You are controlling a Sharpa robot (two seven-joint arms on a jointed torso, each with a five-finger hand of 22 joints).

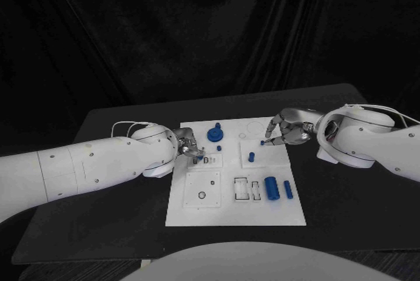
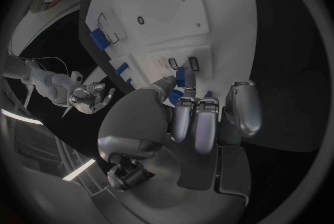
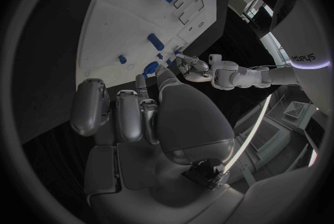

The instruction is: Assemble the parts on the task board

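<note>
A flat white task board [image 1: 263,217], rectangular and matte, lies in the middle of the black surface [image 1: 114,232]. Its face carries raised square plates and small dark-rimmed slots. Near its far edge stands a round blue gear-like part [image 1: 215,135] with a short stem on top. On a raised plate toward the right stands a small blue peg [image 1: 251,157], and lower down a stout blue cylinder [image 1: 271,187] lies just beside a thinner blue rod [image 1: 289,189], both smooth and glossy. The left robot hand [image 1: 188,147], silver and metallic with rounded segmented fingers, hangs over the board's left edge; in the left wrist view its fingertips [image 2: 182,102] close around a small blue piece [image 2: 180,77] next to two little rectangular slots, so it is pinching that piece. The right robot hand [image 1: 285,131] sits at the board's far right corner with fingers curled downward; in the right wrist view a small blue part [image 3: 150,67] lies at its fingertips, but whether it is clamped on that part I cannot tell.
</note>
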